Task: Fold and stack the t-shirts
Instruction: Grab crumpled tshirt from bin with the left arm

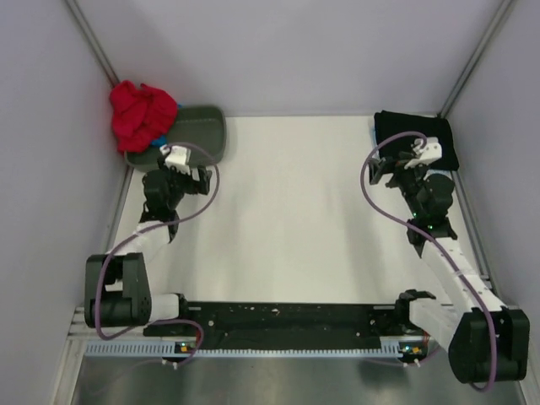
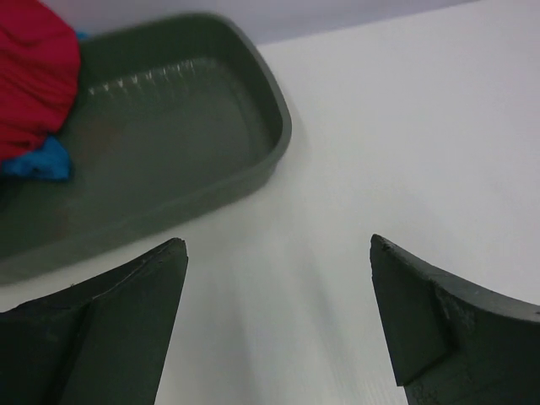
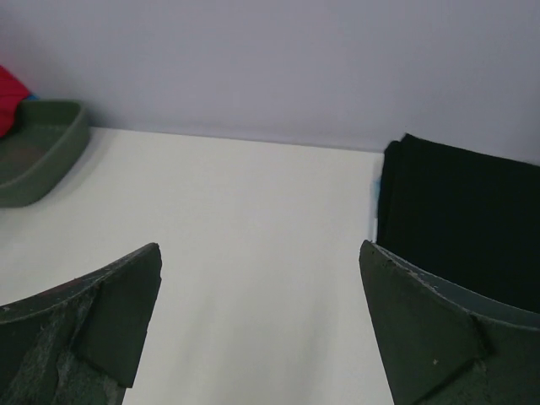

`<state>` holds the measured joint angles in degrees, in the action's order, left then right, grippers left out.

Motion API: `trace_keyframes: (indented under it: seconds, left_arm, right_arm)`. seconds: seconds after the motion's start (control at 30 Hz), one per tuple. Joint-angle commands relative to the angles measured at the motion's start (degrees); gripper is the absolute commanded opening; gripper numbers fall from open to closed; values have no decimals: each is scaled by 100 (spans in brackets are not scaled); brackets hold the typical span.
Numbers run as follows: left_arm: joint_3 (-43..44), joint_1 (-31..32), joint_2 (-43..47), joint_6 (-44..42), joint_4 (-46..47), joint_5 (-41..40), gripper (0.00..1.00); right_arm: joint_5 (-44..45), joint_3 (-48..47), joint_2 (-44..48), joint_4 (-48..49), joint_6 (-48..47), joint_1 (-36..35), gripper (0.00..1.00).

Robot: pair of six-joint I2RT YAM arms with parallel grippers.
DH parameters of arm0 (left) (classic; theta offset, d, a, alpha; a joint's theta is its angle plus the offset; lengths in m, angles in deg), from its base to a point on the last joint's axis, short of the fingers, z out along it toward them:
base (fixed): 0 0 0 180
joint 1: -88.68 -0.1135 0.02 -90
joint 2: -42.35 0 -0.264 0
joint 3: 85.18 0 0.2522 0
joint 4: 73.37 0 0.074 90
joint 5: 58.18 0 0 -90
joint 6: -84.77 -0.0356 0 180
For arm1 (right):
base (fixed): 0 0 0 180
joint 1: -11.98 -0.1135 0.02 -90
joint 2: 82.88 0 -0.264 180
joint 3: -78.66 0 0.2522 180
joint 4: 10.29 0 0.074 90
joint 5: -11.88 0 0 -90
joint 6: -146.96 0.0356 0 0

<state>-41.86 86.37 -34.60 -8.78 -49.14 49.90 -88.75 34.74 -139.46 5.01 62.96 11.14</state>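
The left gripper [image 2: 277, 245] has its jaws spread wide with nothing between them, poised over the bare white table [image 2: 405, 126] just beside the near rim of the grey-green oval plastic tub [image 2: 186, 126]. At that tub's far left end lies the crumpled bright red cotton t-shirt [image 2: 34, 76], with a scrap of the turquoise blue t-shirt [image 2: 38, 160] peeking out beneath it. The right gripper [image 3: 260, 249] is likewise fully parted and empty, close to the folded black t-shirt [image 3: 464, 219], which lies flat in the table's far right corner.
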Motion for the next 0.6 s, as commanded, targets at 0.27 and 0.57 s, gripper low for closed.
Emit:
trace_keyframes:
  seconds: [0.27,0.57]
  left_arm:
    - [4264,-173,-1109,-23,-4755,-1446,83]
    - [7973,-270,-4018,-980,-6478,-3520,83]
  right_arm:
    - [210,-1633,6,-2790,507,-1093,93]
    - [70,-1661,103,-3266,394,-1287,89]
